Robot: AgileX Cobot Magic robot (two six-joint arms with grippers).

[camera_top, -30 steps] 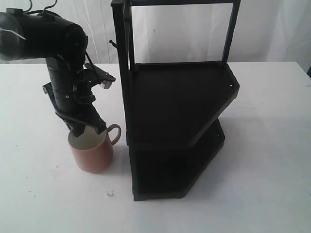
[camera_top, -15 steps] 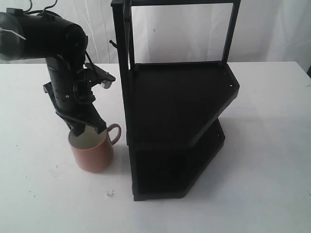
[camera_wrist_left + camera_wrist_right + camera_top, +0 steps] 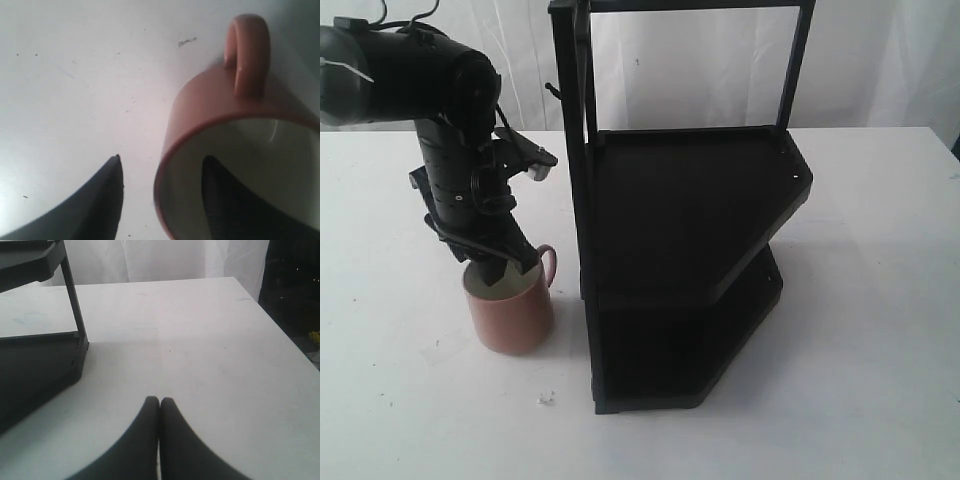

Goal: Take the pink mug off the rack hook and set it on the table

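Observation:
The pink mug (image 3: 510, 318) stands upright on the white table (image 3: 860, 300), just left of the black rack, its handle toward the rack. My left gripper (image 3: 500, 266) reaches down over its rim. In the left wrist view the mug (image 3: 210, 110) has one finger inside its cream interior and the other outside, with a gap of table showing between that finger and the wall; the left gripper (image 3: 161, 158) is open. The rack hook (image 3: 552, 90) sticks out bare from the rack's left post. My right gripper (image 3: 159, 401) hangs shut over the table (image 3: 200, 340), holding nothing.
The tall black two-shelf rack (image 3: 680, 230) fills the middle of the table, close beside the mug. A small white speck (image 3: 545, 399) lies in front of the mug. The rack's corner (image 3: 35, 355) shows in the right wrist view, with the table's edge and a dark gap beyond.
The left gripper has hardly moved at the mug's rim. The mug has turned a little, so its handle shows narrower. The rack is unmoved.

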